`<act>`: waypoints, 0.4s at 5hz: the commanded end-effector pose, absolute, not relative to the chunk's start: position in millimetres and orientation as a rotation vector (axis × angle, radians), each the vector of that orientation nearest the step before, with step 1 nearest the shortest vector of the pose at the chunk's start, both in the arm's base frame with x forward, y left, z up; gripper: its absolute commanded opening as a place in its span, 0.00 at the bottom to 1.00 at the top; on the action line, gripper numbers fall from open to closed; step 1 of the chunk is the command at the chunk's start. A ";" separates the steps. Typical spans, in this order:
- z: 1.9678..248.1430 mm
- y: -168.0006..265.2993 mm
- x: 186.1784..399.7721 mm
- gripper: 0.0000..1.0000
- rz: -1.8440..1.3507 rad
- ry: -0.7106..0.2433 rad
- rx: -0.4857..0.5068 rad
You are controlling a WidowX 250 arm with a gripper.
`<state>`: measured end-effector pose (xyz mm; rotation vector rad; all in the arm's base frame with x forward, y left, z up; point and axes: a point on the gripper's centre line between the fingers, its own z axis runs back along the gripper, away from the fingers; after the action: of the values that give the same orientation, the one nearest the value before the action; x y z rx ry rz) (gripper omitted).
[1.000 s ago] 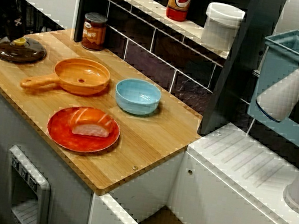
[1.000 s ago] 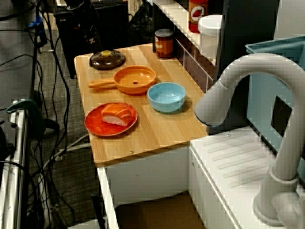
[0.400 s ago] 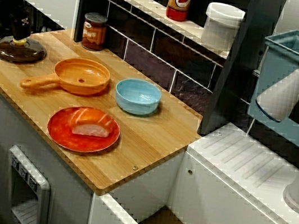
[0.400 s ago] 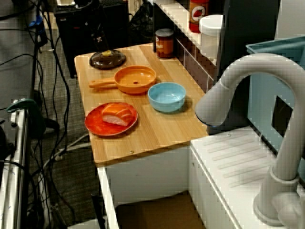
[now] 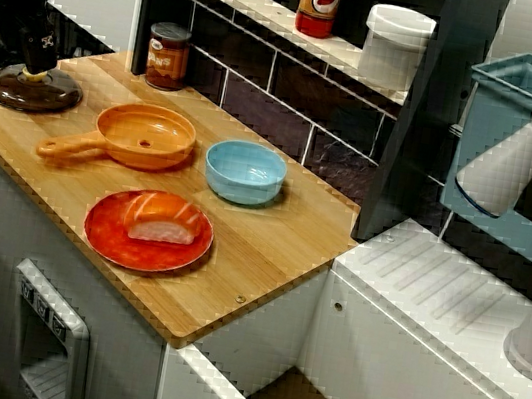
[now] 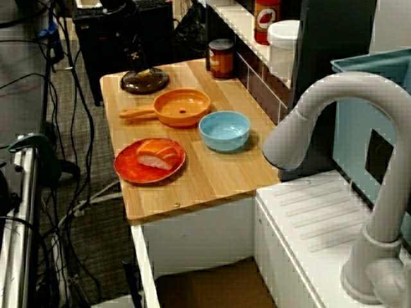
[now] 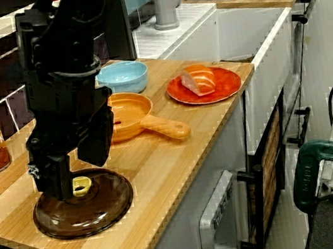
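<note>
The brown lid [image 7: 89, 215] lies flat at the left end of the wooden bench [image 5: 268, 251], and it has a small yellow knob [image 7: 82, 187] on top. The black arm comes straight down over it. The pincer [image 7: 78, 176] points down at the knob, with one thick finger on each side of it. In the close view from the lid's end I cannot tell if the fingers squeeze the knob or only stand beside it. There is one lid. Just to its right is one orange pan [image 5: 147, 135], with its handle pointing to the near left. Right of the pan is one blue bowl [image 5: 244, 171]. Near the front edge is one red plate [image 5: 108, 235] with one piece of fish on rice [image 5: 163, 222] on it. One brown can [image 5: 167, 55] stands at the back by the dark tiled wall. On the shelf above are one red bottle [image 5: 321, 1] and two white tubs [image 5: 396, 46]. To the right of the bench is a white sink top with a grey tap [image 5: 527, 150]. In the view from the sink side, black cables [image 6: 70, 160] lie on the floor.
</note>
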<state>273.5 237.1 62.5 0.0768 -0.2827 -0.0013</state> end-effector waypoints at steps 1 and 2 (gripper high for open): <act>62.9 237.1 270.2 1.00 -0.013 -0.288 0.101; 61.0 237.4 270.3 1.00 -0.010 -0.285 0.099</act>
<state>276.1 231.1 50.4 0.0758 -0.2597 -0.0058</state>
